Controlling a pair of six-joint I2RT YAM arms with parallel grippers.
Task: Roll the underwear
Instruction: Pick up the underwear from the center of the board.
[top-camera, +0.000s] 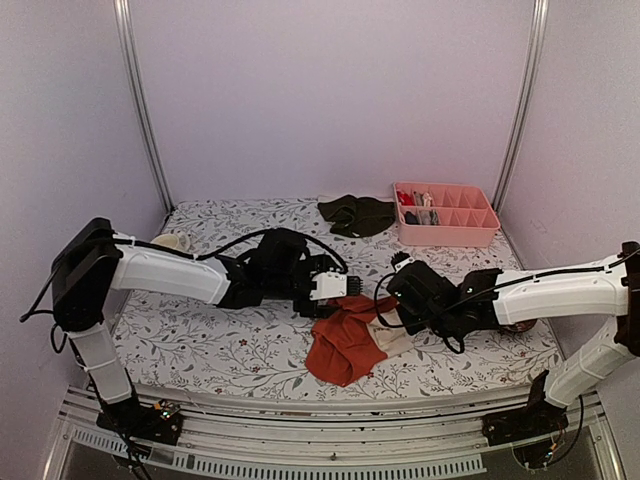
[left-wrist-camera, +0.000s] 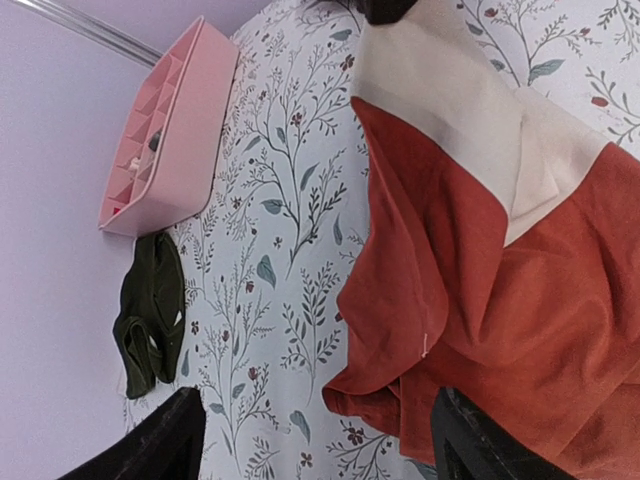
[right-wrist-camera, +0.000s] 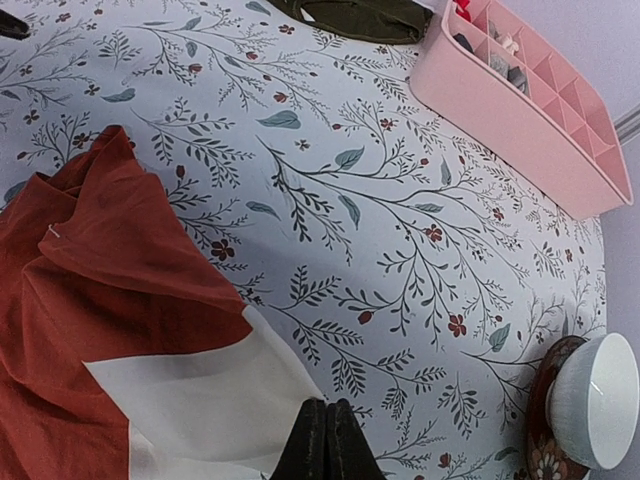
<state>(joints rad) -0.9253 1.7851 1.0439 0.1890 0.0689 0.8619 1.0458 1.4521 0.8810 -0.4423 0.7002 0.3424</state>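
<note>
Nothing looks rolled yet: the rust-red cloth underwear (top-camera: 345, 345) lies rumpled mid-way across the floral table (top-camera: 240, 340), the dark olive pair (top-camera: 357, 214) far back. The left end effector (left-wrist-camera: 320, 410) gapes wide over the red one; the right end effector (right-wrist-camera: 325, 425) is pinched narrow at its cream waistband (right-wrist-camera: 200, 400).

Left pincer (left-wrist-camera: 318, 420) agape — right pincer (right-wrist-camera: 325, 432) closed

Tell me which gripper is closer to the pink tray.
Right. The right gripper is at the right side of the rust-red underwear, on the near side of the pink tray. The left gripper is at the cloth's left side, farther from the tray.
</note>
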